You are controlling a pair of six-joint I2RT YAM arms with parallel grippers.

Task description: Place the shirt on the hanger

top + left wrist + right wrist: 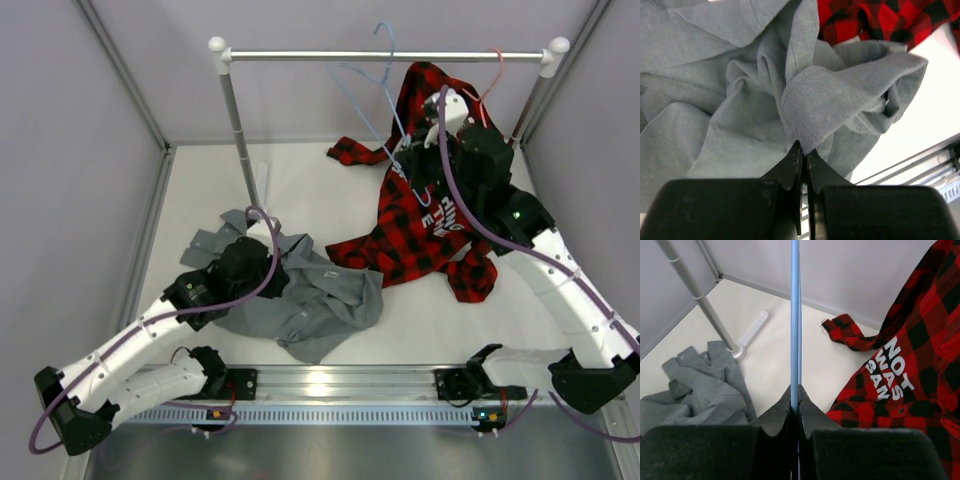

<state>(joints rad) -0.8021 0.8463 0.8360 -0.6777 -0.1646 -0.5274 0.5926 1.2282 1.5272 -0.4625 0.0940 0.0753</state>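
Observation:
The grey shirt (320, 300) lies crumpled on the white table at the left; it fills the left wrist view (740, 110). My left gripper (804, 150) is shut on a hemmed fold of the shirt; from above it sits over the shirt's upper left part (250, 262). The light-blue wire hanger (385, 75) is lifted off the rail, tilted. My right gripper (796, 392) is shut on one of the hanger's blue wires (795, 315), and shows high at the back right in the top view (425, 170).
A red-and-black plaid shirt with white lettering (430, 225) hangs from the rail on a pink hanger (492, 75) and spills onto the table. The rail (390, 56) stands on a post (240, 125) at the back left. Grey walls enclose the table.

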